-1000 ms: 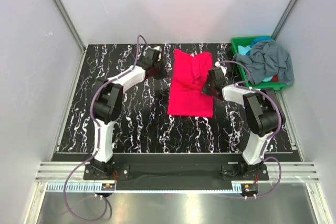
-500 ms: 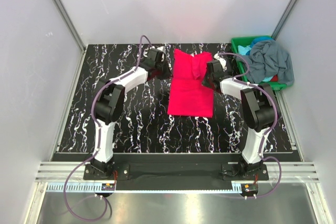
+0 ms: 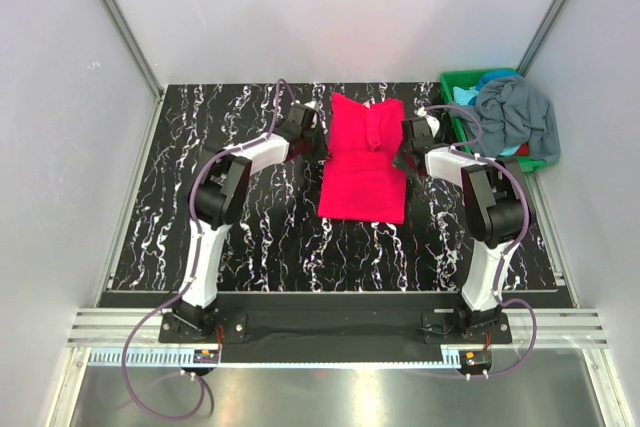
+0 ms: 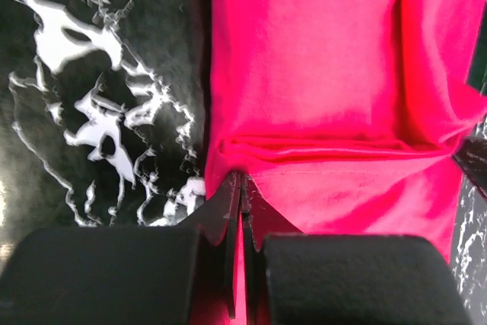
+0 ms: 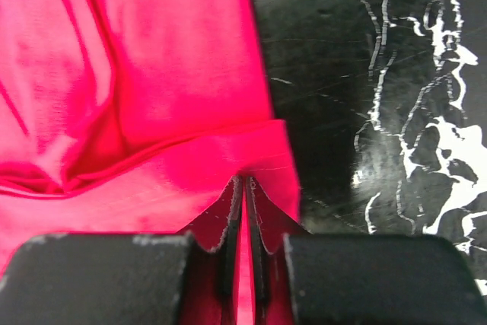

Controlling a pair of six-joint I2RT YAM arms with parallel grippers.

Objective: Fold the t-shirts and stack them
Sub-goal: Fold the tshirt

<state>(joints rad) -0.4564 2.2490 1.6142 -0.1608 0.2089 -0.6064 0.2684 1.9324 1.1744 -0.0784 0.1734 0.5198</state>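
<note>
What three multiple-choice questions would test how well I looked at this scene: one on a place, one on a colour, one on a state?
1. Where is the green bin? A) far right corner of the table B) near left corner C) table centre
2. What colour is the t-shirt spread on the table? A) grey B) pink-red C) yellow
3. How is the left gripper? A) wide open in the air B) shut on the t-shirt's edge C) gripping the bin
Answers: 1 A, the top view shows it far right; 2 B, pink-red in every view; 3 B, its wrist view shows cloth pinched between closed fingers.
</note>
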